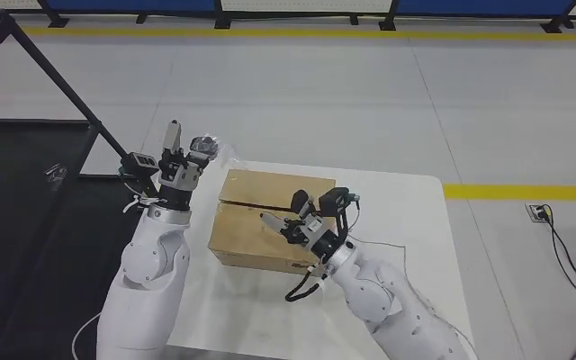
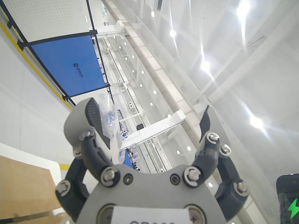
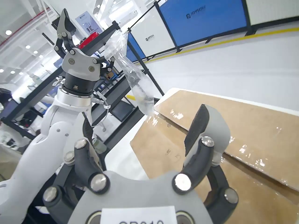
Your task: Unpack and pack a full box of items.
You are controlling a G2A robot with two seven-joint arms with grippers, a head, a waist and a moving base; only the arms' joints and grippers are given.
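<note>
Both pairs of jaws stand spread, my left jaws raised with a clear bag (image 3: 137, 82) draped off one finger (image 2: 98, 120), my right jaws over the shut cardboard box (image 1: 261, 211) on the bench (image 1: 405, 225).

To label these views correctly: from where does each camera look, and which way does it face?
Top view: above the arms, looking down at the table and box; both arms show.
Left wrist view: on the raised left arm, facing the ceiling; open left pincer shows.
Right wrist view: over the box, facing the left arm; open right pincer shows.
Shared: both wrist views show the box and the clear plastic.
</note>
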